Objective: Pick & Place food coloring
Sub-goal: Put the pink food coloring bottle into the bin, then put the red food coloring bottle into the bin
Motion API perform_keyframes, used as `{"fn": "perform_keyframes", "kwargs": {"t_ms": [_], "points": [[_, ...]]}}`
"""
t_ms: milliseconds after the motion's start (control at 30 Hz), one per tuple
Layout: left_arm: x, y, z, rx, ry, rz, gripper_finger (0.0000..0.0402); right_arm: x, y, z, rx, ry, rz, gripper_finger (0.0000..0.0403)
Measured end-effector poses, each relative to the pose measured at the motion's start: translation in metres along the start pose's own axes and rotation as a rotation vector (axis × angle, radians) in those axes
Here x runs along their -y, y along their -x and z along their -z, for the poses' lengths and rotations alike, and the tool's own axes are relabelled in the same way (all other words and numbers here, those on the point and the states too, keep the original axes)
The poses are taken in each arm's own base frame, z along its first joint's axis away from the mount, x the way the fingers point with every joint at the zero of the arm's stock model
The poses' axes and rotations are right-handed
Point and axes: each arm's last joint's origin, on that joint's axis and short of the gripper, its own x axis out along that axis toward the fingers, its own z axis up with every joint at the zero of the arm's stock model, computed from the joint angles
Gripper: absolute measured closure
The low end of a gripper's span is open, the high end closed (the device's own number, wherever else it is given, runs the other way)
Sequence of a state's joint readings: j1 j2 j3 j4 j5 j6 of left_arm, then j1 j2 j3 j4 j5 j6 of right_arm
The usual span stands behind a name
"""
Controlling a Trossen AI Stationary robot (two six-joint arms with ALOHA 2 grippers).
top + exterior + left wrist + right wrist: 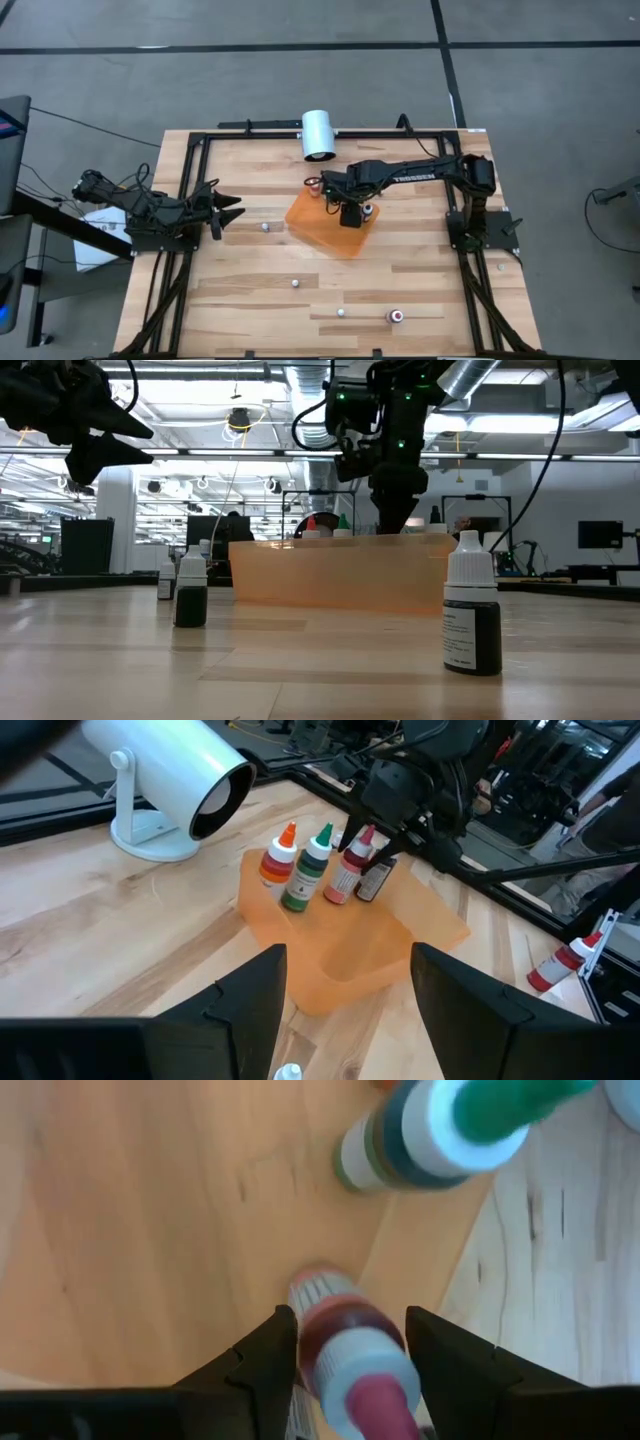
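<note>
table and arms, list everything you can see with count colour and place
orange sheet: one, translucent orange, middle of the table
bottles on the sheet: four; orange top, green top, pink top, and a dark one under the right gripper
loose bottles: at least five on bare wood; one beside the left gripper, three toward the near edge, one of them red; three dark ones in the low view
white cylinder: one, on a stand, far edge
table: one, light wood, black frame
left gripper: open, waiting at the left side
right gripper: around the pink-top bottle, over the sheet
</note>
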State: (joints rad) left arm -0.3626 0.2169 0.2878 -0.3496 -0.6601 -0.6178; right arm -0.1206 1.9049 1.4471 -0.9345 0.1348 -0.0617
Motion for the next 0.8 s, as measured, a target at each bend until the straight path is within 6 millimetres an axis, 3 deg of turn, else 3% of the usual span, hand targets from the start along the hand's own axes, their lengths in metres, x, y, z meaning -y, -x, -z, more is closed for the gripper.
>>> {"fn": "perform_keyframes", "kwargs": {"t_ms": [533, 700, 800], "points": [[0.000, 0.000, 0.000, 0.001, 0.000, -0.001, 0.0195, 0.007, 0.010, -0.002, 0.018, -0.017, 0.004, 0.0226], [0.000, 0.000, 0.000, 0.001, -0.001, -0.001, 0.0195, 0.015, 0.031, -0.015, 0.086, -0.036, 0.014, 0.0226], [0.000, 0.000, 0.000, 0.001, -0.010, -0.001, 0.0195, 0.019, 0.055, -0.020, 0.152, -0.012, 0.022, 0.0227]]}}
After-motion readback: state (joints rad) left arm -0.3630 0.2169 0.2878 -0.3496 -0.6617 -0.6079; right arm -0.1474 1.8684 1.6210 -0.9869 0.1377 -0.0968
